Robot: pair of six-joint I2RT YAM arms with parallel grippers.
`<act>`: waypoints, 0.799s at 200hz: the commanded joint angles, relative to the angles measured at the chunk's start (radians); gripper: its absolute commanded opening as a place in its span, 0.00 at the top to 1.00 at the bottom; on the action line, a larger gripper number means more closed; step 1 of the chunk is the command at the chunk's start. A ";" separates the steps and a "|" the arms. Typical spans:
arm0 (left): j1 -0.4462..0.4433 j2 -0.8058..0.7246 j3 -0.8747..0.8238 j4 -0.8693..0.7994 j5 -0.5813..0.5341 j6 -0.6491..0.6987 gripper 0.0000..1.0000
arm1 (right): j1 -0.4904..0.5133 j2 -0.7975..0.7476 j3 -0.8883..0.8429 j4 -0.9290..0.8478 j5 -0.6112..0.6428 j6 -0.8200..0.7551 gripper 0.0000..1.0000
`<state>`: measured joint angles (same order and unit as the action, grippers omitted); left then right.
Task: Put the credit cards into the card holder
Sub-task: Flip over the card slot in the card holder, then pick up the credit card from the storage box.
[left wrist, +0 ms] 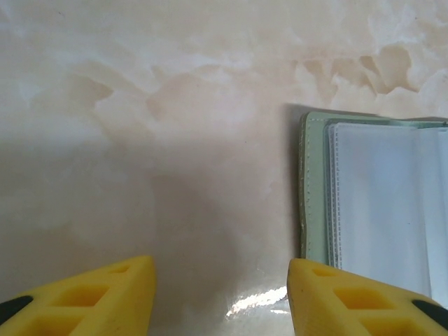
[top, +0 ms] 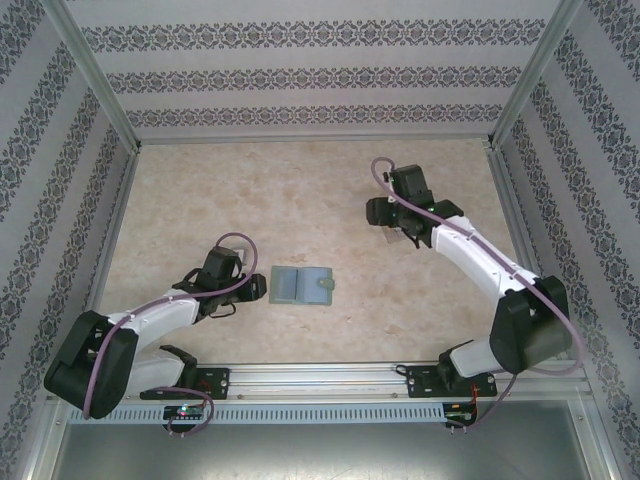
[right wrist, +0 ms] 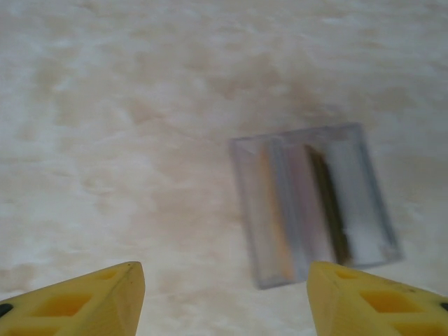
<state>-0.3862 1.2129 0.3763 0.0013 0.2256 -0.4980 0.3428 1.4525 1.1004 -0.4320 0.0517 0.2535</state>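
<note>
The card holder (top: 298, 285) lies open flat on the table, its tab and snap pointing right. In the left wrist view its pale green cover and clear sleeves (left wrist: 381, 203) fill the right side. My left gripper (top: 256, 288) sits just left of the holder, open, with bare table between its yellow fingers (left wrist: 220, 297). My right gripper (top: 392, 222) hovers open at the back right, above a clear tray (right wrist: 315, 203). Thin strips in the tray, one orange and one dark, look like credit cards (right wrist: 274, 210) on edge, but they are blurred. Nothing is between the right fingers (right wrist: 224, 297).
The table is pale marbled beige, walled by patterned panels on three sides with metal posts at the back corners. A metal rail (top: 320, 378) carrying both arm bases runs along the near edge. Open tabletop (top: 300, 190) lies behind the holder.
</note>
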 commanded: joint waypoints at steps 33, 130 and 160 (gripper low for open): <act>-0.001 0.026 0.019 0.018 0.006 0.025 0.47 | -0.097 0.157 0.128 -0.196 -0.056 -0.179 0.34; 0.001 0.062 0.036 0.014 0.011 0.031 0.46 | -0.106 0.299 0.183 -0.186 0.050 -0.224 0.34; 0.000 0.075 0.037 0.015 0.012 0.030 0.46 | -0.105 0.328 0.197 -0.181 0.056 -0.219 0.33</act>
<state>-0.3862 1.2537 0.4019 0.0029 0.2272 -0.4896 0.2440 1.7554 1.2633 -0.6022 0.0715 0.0479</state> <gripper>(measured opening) 0.538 0.665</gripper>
